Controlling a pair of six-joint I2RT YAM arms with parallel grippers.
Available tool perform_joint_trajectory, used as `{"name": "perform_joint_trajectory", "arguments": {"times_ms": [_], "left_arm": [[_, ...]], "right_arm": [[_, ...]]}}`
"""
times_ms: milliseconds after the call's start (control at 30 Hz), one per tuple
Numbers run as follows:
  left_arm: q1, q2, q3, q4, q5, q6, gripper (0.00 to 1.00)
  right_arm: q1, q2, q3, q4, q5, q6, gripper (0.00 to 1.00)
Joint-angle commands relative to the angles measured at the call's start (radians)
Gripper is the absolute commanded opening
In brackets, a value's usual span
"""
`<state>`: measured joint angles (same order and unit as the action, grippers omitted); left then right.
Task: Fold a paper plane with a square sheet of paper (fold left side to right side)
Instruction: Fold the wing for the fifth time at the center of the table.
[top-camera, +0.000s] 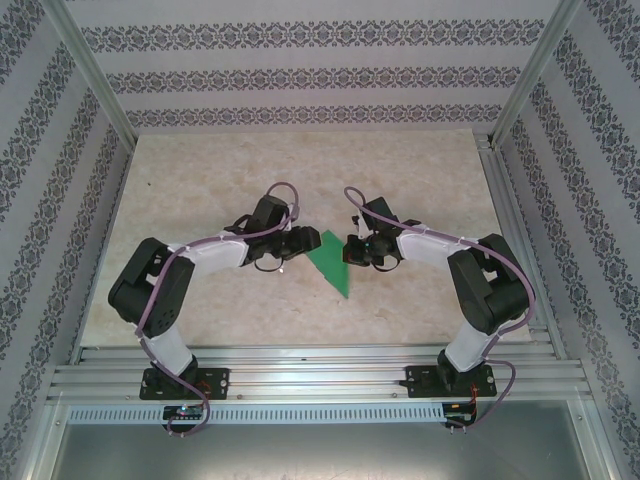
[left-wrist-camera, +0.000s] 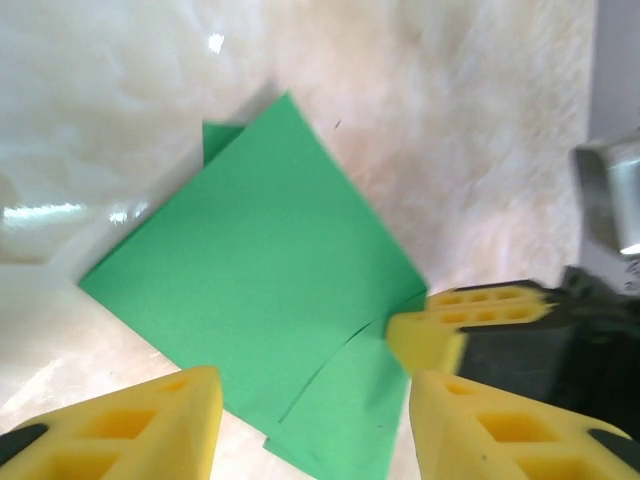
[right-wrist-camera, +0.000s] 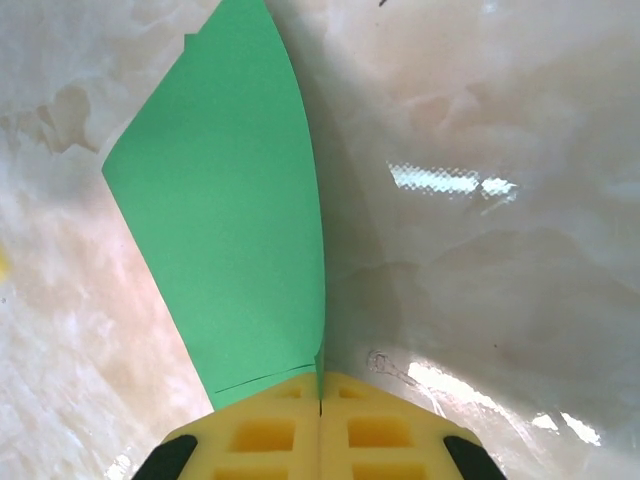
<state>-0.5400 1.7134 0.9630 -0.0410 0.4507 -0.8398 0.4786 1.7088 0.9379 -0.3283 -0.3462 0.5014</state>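
**Matt paper, glossy counter**

The sheet of paper (left-wrist-camera: 250, 280) is thin, plain green, smooth and matt, with a fine line across it towards 5 o'clock in the left wrist view. The counter (top-camera: 200, 200) looks like pale marbled stone or laminate, polished enough to throw bright glare patches. The fingers (left-wrist-camera: 150, 420) of the left claw (left-wrist-camera: 315, 425) are matt yellow blocks, plastic or foam, with square moulded cells. Those of the right claw (right-wrist-camera: 320, 425) look the same. The arms (top-camera: 150, 285) have black and white plastic shells with a faint sheen. At 6 o'clock in the top view, the rails (top-camera: 300, 370) are ribbed bare metal with a satin finish. The walls (top-camera: 300, 60) are matt with a printed pattern.
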Motion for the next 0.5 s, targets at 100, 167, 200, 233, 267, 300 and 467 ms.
{"name": "perform_joint_trajectory", "arguments": {"times_ms": [100,167,200,233,267,300,467], "left_arm": [[-0.021,0.041,0.046,-0.001,0.141,-0.052,0.41],[-0.036,0.068,0.051,0.002,0.156,-0.053,0.33],[-0.043,0.079,0.05,0.01,0.16,-0.055,0.3],[-0.053,0.09,0.046,0.017,0.16,-0.061,0.27],[-0.06,0.101,0.036,0.038,0.163,-0.071,0.24],[-0.068,0.113,0.027,0.059,0.165,-0.084,0.22],[-0.094,0.167,0.009,0.091,0.162,-0.095,0.16]], "right_arm": [[0.02,-0.008,0.028,-0.022,0.041,-0.024,0.05],[0.022,-0.006,0.031,-0.021,0.042,-0.022,0.06],[0.022,-0.006,0.031,-0.023,0.044,-0.022,0.06],[0.025,-0.006,0.033,-0.022,0.044,-0.021,0.06],[0.025,-0.006,0.033,-0.024,0.044,-0.021,0.06],[0.025,-0.006,0.035,-0.025,0.044,-0.021,0.07],[0.026,-0.009,0.039,-0.026,0.024,-0.015,0.09]]}}
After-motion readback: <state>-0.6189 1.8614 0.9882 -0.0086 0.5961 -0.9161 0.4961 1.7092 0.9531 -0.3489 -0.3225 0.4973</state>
